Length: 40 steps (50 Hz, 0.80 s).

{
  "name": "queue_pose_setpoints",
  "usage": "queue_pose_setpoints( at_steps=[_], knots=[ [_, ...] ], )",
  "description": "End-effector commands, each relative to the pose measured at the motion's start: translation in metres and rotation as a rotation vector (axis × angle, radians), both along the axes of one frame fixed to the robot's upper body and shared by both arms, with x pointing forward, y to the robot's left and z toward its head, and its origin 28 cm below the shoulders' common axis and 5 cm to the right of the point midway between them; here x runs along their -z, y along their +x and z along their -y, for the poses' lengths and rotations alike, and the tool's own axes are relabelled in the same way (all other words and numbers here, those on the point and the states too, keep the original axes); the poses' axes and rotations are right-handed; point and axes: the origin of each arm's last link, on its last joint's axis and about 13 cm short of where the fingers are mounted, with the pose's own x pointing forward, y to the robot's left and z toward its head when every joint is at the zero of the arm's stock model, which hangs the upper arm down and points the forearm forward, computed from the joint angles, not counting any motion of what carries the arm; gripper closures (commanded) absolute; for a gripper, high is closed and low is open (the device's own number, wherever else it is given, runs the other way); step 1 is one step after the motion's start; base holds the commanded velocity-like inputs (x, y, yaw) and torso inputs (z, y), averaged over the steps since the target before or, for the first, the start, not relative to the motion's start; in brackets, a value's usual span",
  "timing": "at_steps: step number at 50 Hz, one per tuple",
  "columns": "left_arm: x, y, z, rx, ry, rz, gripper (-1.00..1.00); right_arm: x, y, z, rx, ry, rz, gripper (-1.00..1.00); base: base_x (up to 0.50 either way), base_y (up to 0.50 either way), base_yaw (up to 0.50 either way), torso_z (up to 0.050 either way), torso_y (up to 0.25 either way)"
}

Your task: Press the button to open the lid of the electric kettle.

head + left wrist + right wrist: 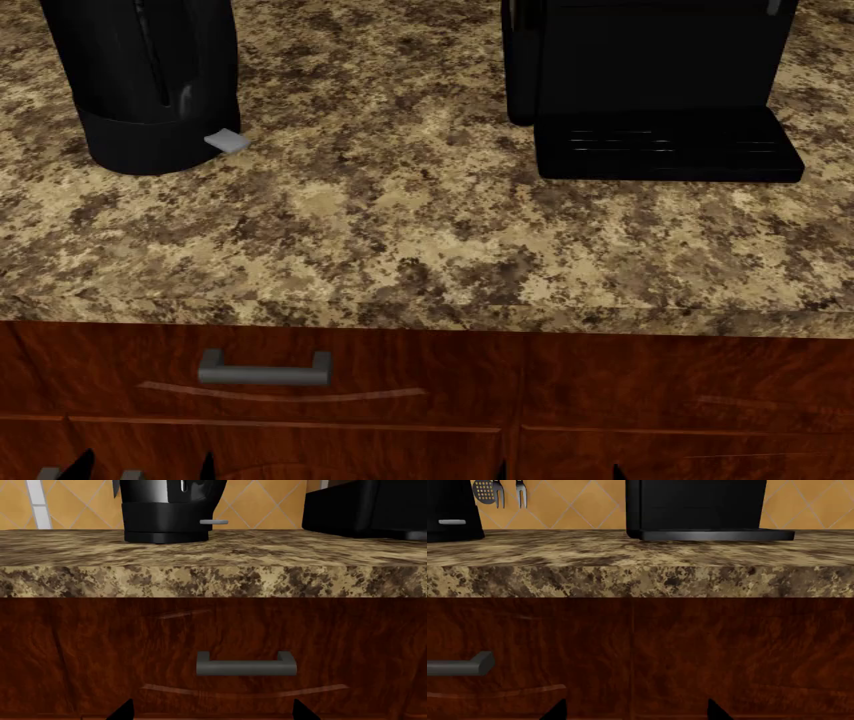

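Fingers (127, 711) only as black tips, electric kettle (140, 85) top cropped

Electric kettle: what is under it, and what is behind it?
The electric kettle stands on a round black base with a light-grey tab, on the granite counter. Behind it, orange diamond wall tiles show. Its lid and button are out of frame.

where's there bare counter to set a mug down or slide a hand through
The widest bare stretch of counter lies between the electric kettle and the coffee machine, running forward to the front edge. Nothing sits in front of either appliance. It is tightest beside the kettle's base, where the light-grey tab sticks out.
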Motion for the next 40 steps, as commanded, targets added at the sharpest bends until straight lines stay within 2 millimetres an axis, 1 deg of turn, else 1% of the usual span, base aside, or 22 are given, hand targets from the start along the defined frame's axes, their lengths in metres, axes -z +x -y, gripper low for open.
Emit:
queue_pose_setpoints(
  at_steps=[1, 10, 15, 18, 19, 20, 22, 23, 24, 27, 31, 40],
  knots=[
    [-0.001, -0.001, 0.000, 0.000, 0.000, 0.000, -1.00, -0.001, -0.001, 0.000, 0.000, 0.000, 0.002, -1.00, 0.00, 0.00, 0.00, 0.000, 0.000],
    [0.000, -0.002, 0.000, 0.000, 0.022, -0.001, -1.00, 0.003, -0.001, -0.002, -0.012, -0.031, -0.025, -1.00, 0.00, 0.00, 0.00, 0.000, 0.000],
    [0.001, -0.001, 0.000, -0.002, 0.007, -0.010, -1.00, 0.004, 0.000, 0.000, -0.002, -0.018, -0.022, -1.00, 0.00, 0.00, 0.00, 0.000, 0.000],
    [0.002, -0.002, 0.000, 0.004, 0.035, -0.029, -1.00, 0.006, 0.002, 0.001, 0.000, -0.016, -0.022, -1.00, 0.00, 0.00, 0.00, 0.000, 0.000],
    [0.002, -0.003, 0.001, 0.016, 0.042, -0.019, -1.00, 0.007, 0.002, 0.001, 0.000, -0.014, -0.020, -1.00, 0.00, 0.00, 0.00, 0.000, 0.000],
    [-0.002, -0.002, 0.001, 0.014, 0.009, 0.015, -1.00, 0.009, 0.003, 0.001, 0.001, -0.012, -0.019, -1.00, 0.00, 0.00, 0.00, 0.000, 0.000],
    [-0.002, -0.002, -0.001, 0.002, 0.006, 0.024, -1.00, 0.011, 0.005, 0.002, 0.002, -0.009, -0.019, -1.00, 0.00, 0.00, 0.00, 0.000, 0.000],
    [-0.002, -0.003, -0.002, 0.013, 0.022, 0.040, -1.00, 0.010, 0.003, 0.001, 0.001, -0.009, -0.019, -1.00, 0.00, 0.00, 0.00, 0.000, 0.000],
    [-0.003, -0.004, -0.001, 0.034, 0.079, 0.074, -1.00, 0.009, 0.003, 0.001, 0.002, -0.009, -0.020, -1.00, 0.00, 0.00, 0.00, 0.000, 0.000],
    [-0.004, -0.005, -0.001, 0.043, 0.070, 0.083, -1.00, 0.012, 0.004, 0.002, 0.002, -0.008, -0.019, -1.00, 0.00, 0.00, 0.00, 0.000, 0.000],
    [-0.005, -0.006, -0.002, 0.043, 0.019, 0.088, -1.00, 0.015, 0.006, 0.003, 0.002, -0.010, -0.022, -1.00, 0.00, 0.00, 0.00, 0.048, 0.000],
    [-0.003, -0.007, -0.001, 0.052, 0.023, 0.082, -1.00, 0.007, 0.001, 0.001, 0.007, -0.016, -0.021, -1.00, 0.00, 0.00, 0.00, 0.050, 0.000]
  ],
)
